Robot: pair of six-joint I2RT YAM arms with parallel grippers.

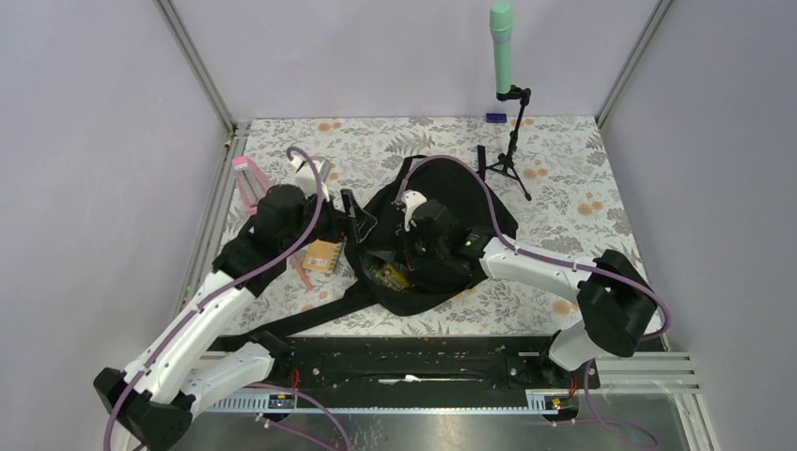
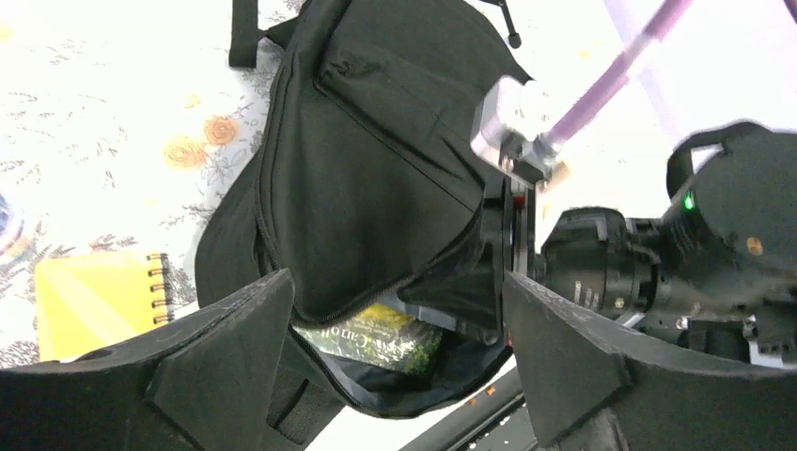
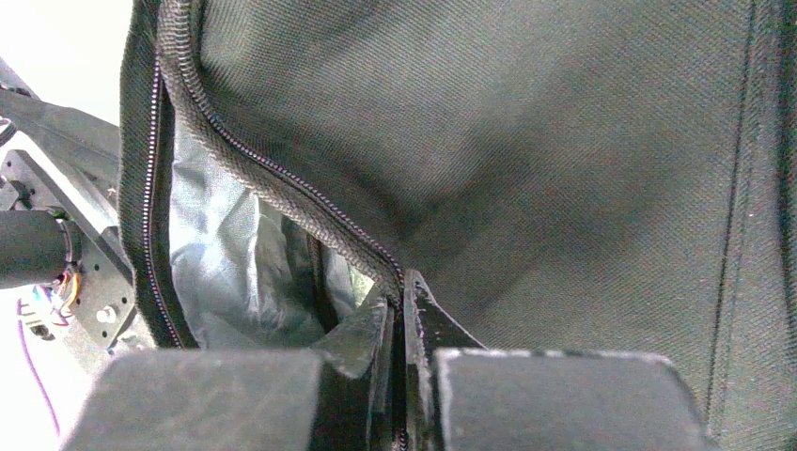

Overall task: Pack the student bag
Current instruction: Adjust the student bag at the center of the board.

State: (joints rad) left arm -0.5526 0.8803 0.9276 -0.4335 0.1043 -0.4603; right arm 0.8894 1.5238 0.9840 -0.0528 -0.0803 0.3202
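The student bag (image 1: 451, 211) lies in the middle of the table, black, with its mouth open toward the near side. A green book (image 2: 376, 340) lies inside the opening and also shows in the top view (image 1: 388, 274). My right gripper (image 1: 414, 246) is shut on the bag's zipper edge (image 3: 376, 268) and holds the flap up; the grey lining (image 3: 221, 254) shows beneath. My left gripper (image 2: 397, 282) is open and empty, well above the table facing the bag's mouth; it sits left of the bag in the top view (image 1: 355, 221).
A yellow spiral notebook (image 2: 94, 301) lies left of the bag, brown in the top view (image 1: 322, 256). A red pencil (image 1: 301, 271) lies beside it. A pink object (image 1: 246, 178) stands at the left edge. A green microphone on a tripod (image 1: 503, 56) stands at the back.
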